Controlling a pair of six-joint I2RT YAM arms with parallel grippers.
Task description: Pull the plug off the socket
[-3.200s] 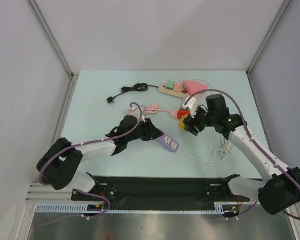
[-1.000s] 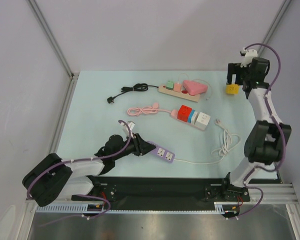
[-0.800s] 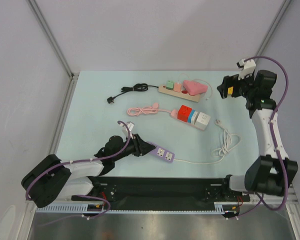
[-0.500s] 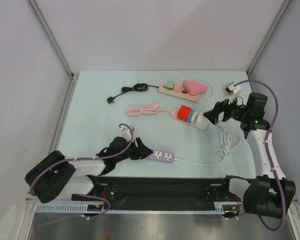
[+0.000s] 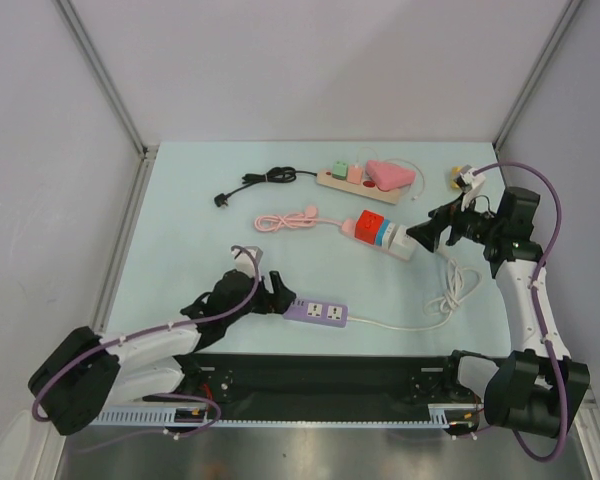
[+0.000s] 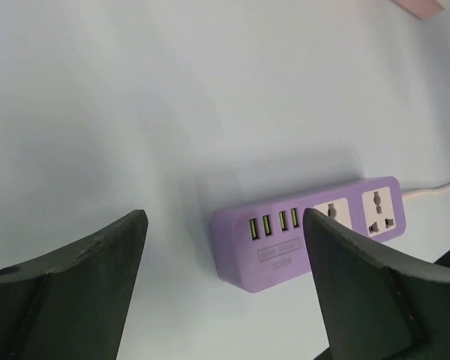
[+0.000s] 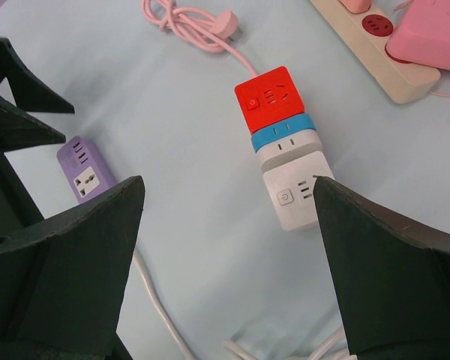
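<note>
A purple socket strip point(image 5: 316, 312) lies flat near the table's front, its sockets bare point(image 6: 307, 229). My left gripper point(image 5: 277, 292) is open. The strip's USB end sits just ahead of and between its fingers point(image 6: 223, 217), which grip nothing. A small yellow plug point(image 5: 452, 177) rests at the back right, partly hidden by my right wrist's cable. My right gripper point(image 5: 421, 238) is open and empty, hovering over the table point(image 7: 229, 182) beside the white end of a red, blue and white cube strip point(image 7: 283, 154).
A beige strip point(image 5: 345, 178) with small plugs and a pink heart-shaped block point(image 5: 390, 173) lie at the back. A black cable point(image 5: 260, 182) and a pink cable point(image 5: 285, 219) lie to the left of them. A white cord coil point(image 5: 450, 285) sits below my right gripper.
My left gripper has opened and let go of the purple strip, which now lies nearer the front. My right arm swung from the back right corner toward the cube strip, leaving the yellow plug behind.
</note>
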